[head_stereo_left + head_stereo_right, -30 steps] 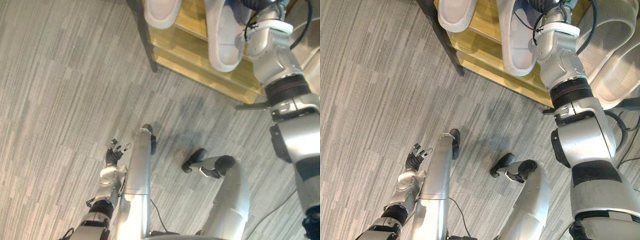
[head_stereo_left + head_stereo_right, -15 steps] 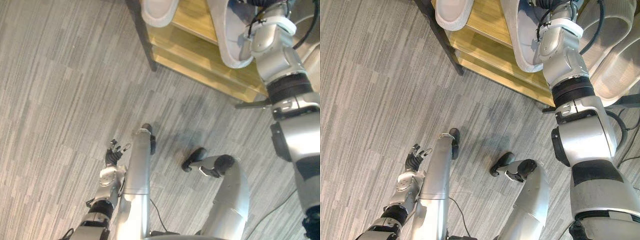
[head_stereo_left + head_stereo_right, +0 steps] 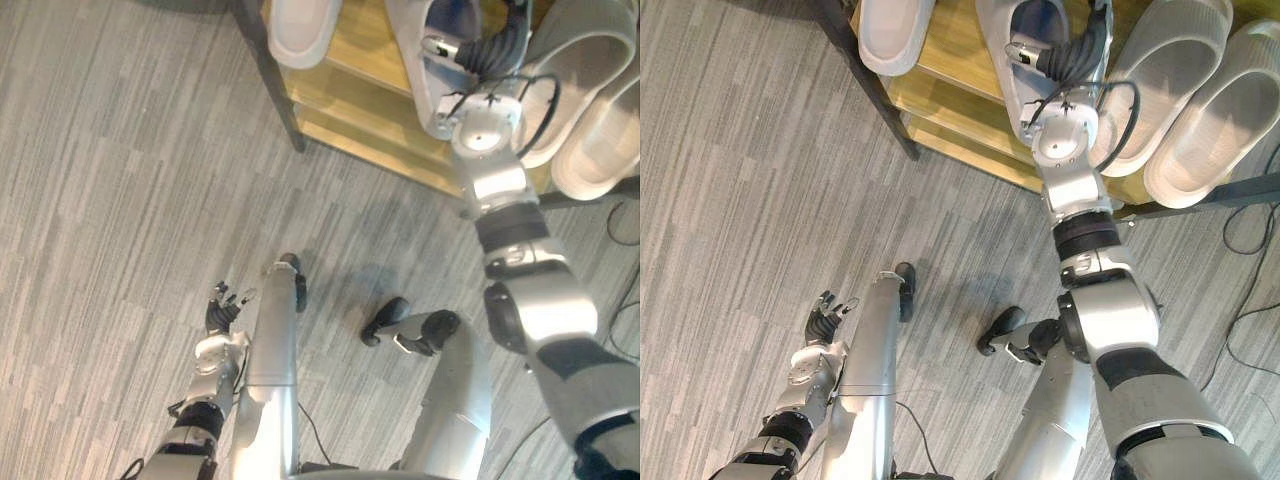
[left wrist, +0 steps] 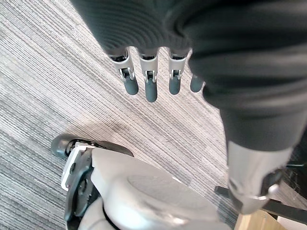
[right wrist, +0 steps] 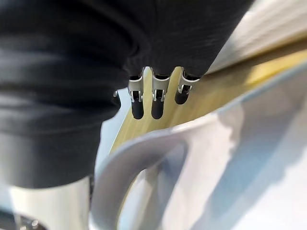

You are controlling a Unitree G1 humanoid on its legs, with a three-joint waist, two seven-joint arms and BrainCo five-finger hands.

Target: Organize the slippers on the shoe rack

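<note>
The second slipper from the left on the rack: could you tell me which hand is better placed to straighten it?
Right: the right hand is over that slipper, fingers straight; the left hand hangs low above the floor, far from the shoe rack.

Indoor room, home-like entry corner: grey striped carpet (image 3: 120, 150); wooden shoe rack (image 3: 365, 95), dark frame; pale slippers (image 3: 1180, 60) shelved.

The top edge cuts off the rack (image 3: 940, 100) and 2 slippers, the left slipper (image 3: 890, 35) and the middle slipper (image 3: 998, 72) under our right hand (image 5: 157, 101), whose thumb is hidden. In the right wrist view the middle slipper is a blur, and we cannot tell whether the fingers (image 5: 137, 104) touch it.
</note>
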